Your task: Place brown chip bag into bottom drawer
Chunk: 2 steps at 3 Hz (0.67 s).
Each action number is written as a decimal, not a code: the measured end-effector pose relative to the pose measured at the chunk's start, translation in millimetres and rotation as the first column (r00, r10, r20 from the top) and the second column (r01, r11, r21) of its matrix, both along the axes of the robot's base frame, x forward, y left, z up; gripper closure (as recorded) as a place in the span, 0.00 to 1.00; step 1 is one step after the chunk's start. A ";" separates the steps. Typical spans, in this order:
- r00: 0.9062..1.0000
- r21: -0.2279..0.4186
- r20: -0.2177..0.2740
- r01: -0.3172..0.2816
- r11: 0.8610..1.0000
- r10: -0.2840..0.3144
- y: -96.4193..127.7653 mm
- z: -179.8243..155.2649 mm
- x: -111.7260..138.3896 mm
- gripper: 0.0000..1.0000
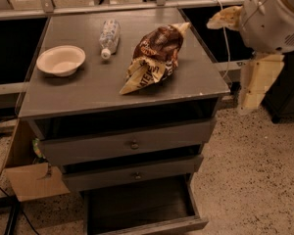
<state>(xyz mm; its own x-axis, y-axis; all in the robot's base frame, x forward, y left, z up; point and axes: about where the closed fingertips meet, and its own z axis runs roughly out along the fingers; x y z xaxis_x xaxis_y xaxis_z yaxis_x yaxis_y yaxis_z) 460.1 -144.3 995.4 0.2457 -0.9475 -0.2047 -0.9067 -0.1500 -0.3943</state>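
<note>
The brown chip bag [154,58] lies on its side on the grey cabinet top [88,94], right of centre, its cream end pointing to the front. The bottom drawer [137,207] is pulled open below the two knobbed drawers, and its dark inside shows nothing in it. My gripper [226,18] hangs at the upper right, beside the cabinet's back right corner. It is to the right of the bag's far end and apart from it. The white round arm housing [277,16] sits behind it.
A cream bowl [61,60] stands at the left of the cabinet top. A clear plastic bottle [109,37] lies behind it toward the middle. A cardboard box [32,180] sits on the floor left of the cabinet. Speckled floor [255,180] spreads to the right.
</note>
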 end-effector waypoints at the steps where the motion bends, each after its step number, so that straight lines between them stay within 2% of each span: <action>1: 0.971 -0.057 0.059 -0.227 0.972 0.230 29.7 5.7 11.2 0.00; 2: 0.952 -0.089 0.080 -0.289 0.953 0.296 29.6 7.0 10.4 0.00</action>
<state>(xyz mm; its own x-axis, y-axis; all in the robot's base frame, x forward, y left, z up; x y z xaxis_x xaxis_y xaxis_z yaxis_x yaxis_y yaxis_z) 470.4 -114.7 1002.4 0.5286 -0.8431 -0.0991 -0.7793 -0.4357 -0.4504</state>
